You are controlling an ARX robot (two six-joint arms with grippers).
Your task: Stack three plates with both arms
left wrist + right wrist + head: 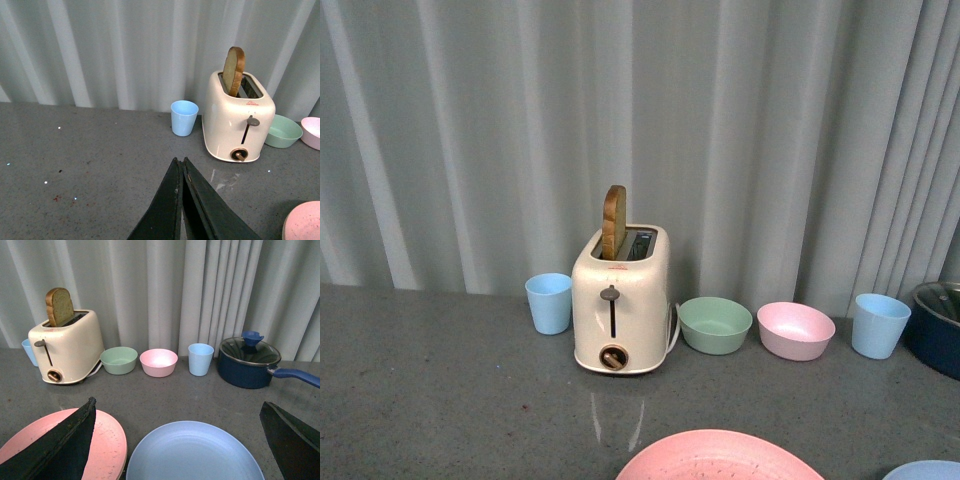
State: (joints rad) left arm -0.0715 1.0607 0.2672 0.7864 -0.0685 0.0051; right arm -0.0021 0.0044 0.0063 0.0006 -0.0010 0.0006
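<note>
A pink plate [715, 455] lies at the near edge of the grey table, with a light blue plate [925, 470] to its right, partly cut off in the front view. My right gripper [177, 402] is open and hangs over the blue plate [195, 455]. One of its fingers [65, 445] is above the pink plate [107, 440], and the other is off to the pot side. My left gripper [180, 161] is shut on nothing over bare table, with the pink plate [305, 222] off to its right. Neither arm shows in the front view.
A cream toaster [620, 300] holding a slice of bread stands at the back, with a blue cup [549, 302] to its left. To its right come a green bowl [715, 325], a pink bowl [795, 330], another blue cup [879, 325] and a dark blue lidded pot [248, 362]. A grey curtain hangs behind.
</note>
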